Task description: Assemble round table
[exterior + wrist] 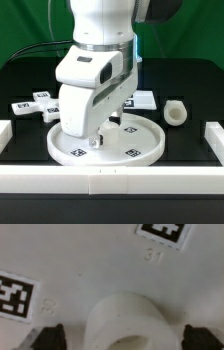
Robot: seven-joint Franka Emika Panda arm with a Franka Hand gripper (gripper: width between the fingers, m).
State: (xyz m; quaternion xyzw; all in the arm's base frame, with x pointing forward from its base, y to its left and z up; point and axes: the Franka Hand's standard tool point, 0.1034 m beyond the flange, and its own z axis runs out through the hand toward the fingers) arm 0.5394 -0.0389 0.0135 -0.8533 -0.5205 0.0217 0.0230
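Three white parts, none joined yet. Low over the round disc (140, 148) with the gripper (97, 139), fingers (47, 338) apart on each side of a raised bump (125, 319), not clamped. Next, likely: squeeze gently, stay centred. Off to the sides, short leg (176, 113) and cross foot (35, 104) on the black table (190, 80); green behind.

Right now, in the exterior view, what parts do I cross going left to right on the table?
cross-shaped foot → round disc → short leg. The gripper hangs over the disc, so it has no separate place in the order.
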